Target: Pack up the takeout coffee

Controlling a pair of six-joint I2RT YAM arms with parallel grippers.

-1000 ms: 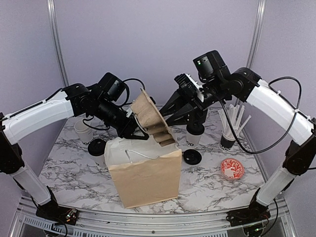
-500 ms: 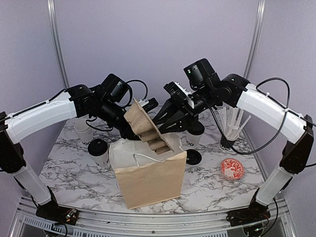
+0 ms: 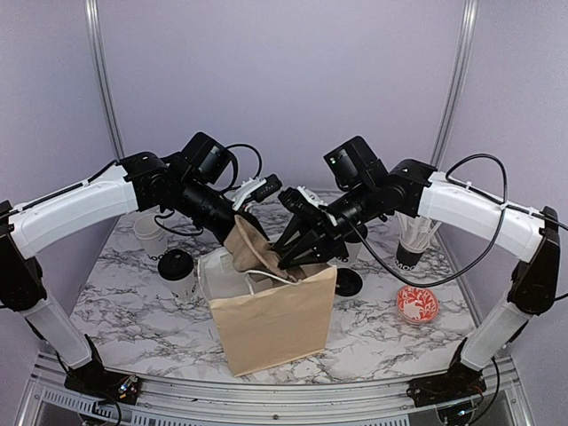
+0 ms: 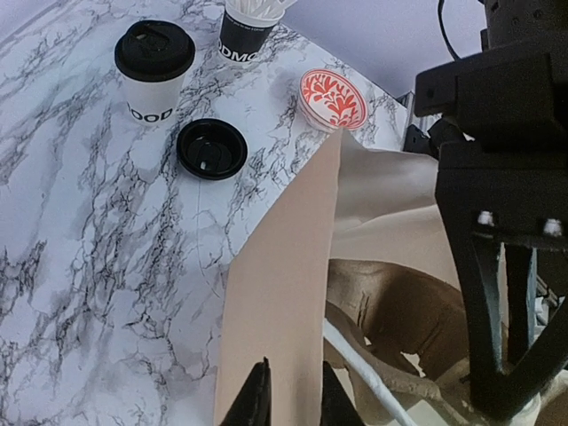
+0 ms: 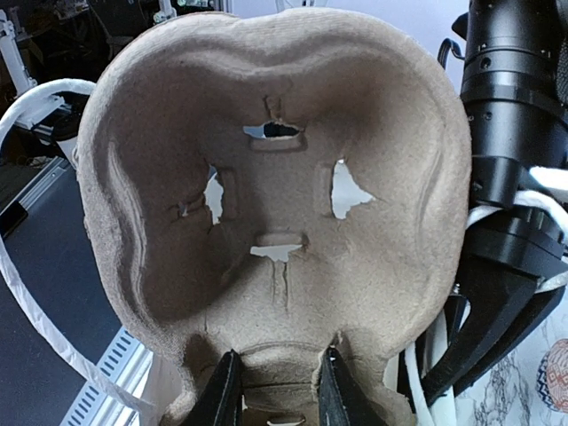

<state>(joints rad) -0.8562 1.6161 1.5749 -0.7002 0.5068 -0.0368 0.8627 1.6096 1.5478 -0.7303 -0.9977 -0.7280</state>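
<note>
Pinched by the right gripper (image 5: 277, 390), the pulp cup carrier (image 5: 284, 204) has sunk into the paper bag (image 3: 271, 319); the left gripper (image 4: 293, 399) straddles its rim, grip unclear. Coffee cups (image 4: 153, 75) come next.

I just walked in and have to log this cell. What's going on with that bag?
The two arms are packing a takeout order. The right claw grips a moulded pulp cup carrier by its edge and holds it tilted in the mouth of the brown paper bag. The left claw straddles the bag's rim; whether it pinches the paper is unclear. A lidded coffee cup and a loose black lid sit on the marble table, outside the bag.
</note>
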